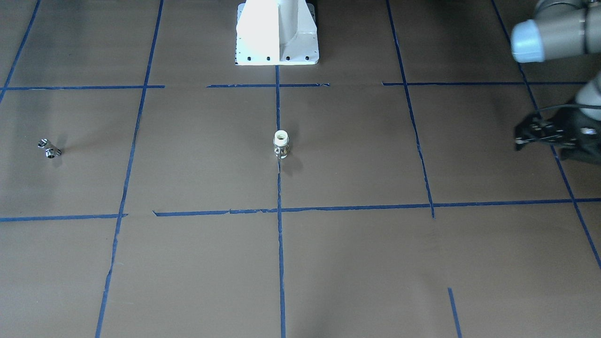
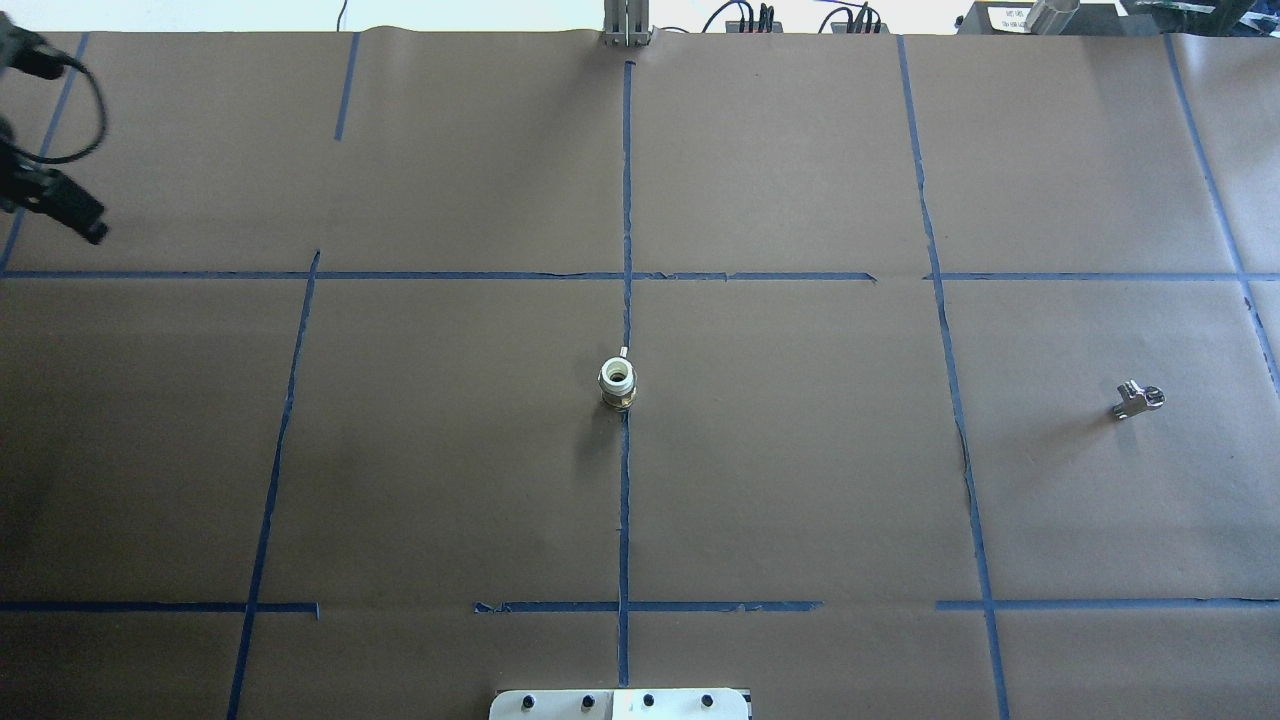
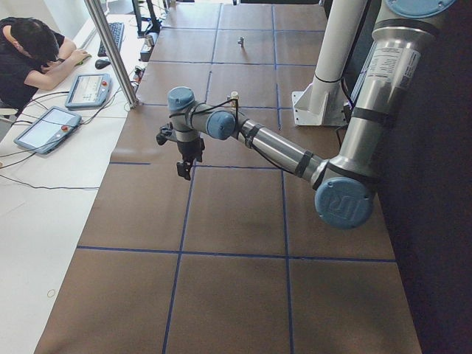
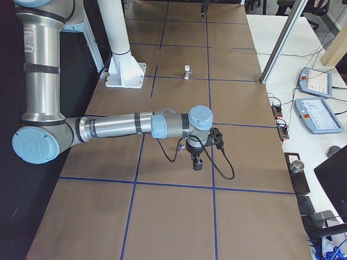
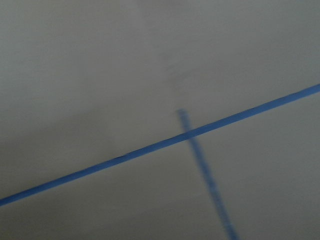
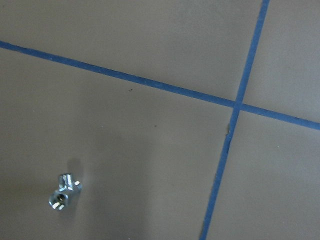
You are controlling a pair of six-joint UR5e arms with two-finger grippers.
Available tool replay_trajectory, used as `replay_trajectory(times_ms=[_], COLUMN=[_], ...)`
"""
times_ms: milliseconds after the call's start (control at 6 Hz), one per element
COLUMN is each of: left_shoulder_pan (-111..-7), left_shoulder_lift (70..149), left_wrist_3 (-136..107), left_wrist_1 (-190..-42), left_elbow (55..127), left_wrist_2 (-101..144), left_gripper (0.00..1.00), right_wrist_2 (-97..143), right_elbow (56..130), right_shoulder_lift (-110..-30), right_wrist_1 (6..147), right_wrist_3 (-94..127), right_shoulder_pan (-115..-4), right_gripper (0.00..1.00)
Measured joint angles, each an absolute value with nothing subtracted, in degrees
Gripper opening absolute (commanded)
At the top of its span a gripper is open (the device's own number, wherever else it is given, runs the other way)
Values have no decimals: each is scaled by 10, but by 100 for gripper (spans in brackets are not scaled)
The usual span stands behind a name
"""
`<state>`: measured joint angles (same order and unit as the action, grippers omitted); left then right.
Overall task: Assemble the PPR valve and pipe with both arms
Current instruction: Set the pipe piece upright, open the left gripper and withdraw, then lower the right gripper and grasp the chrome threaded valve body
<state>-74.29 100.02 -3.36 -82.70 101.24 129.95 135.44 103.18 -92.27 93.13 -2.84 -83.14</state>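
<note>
A white pipe fitting with a brass threaded base (image 1: pixel 281 143) stands upright at the table's centre, on the middle tape line; it also shows in the overhead view (image 2: pixel 618 383). A small silver metal valve (image 2: pixel 1137 400) lies on the robot's right side, also seen in the front view (image 1: pixel 49 149) and the right wrist view (image 6: pixel 64 191). My left gripper (image 1: pixel 518 137) hovers empty far out on the left, jaws apart. My right gripper (image 4: pixel 198 164) hangs above the valve; I cannot tell whether it is open or shut.
The white pedestal (image 1: pixel 277 33) stands at the robot's side of the table. Brown paper with blue tape lines (image 2: pixel 625 200) covers the table. An operator (image 3: pixel 33 55) and teach pendants (image 3: pixel 92 88) are at a side desk beyond the far edge.
</note>
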Motion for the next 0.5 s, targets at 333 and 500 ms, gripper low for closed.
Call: replay_trajectory(times_ms=[333, 500], left_shoulder_pan=[-862, -882], left_shoulder_lift=[896, 865], left_wrist_3=[67, 75], left_wrist_1=[-838, -858], left_elbow=[999, 996], left_wrist_2=[1338, 1341], left_gripper=[100, 100], right_wrist_2=[1359, 1349], right_elbow=[1092, 1113], right_shoulder_lift=[-928, -954], right_wrist_1=[922, 870], right_wrist_3=[100, 169], right_shoulder_pan=[-782, -744], right_gripper=[100, 100])
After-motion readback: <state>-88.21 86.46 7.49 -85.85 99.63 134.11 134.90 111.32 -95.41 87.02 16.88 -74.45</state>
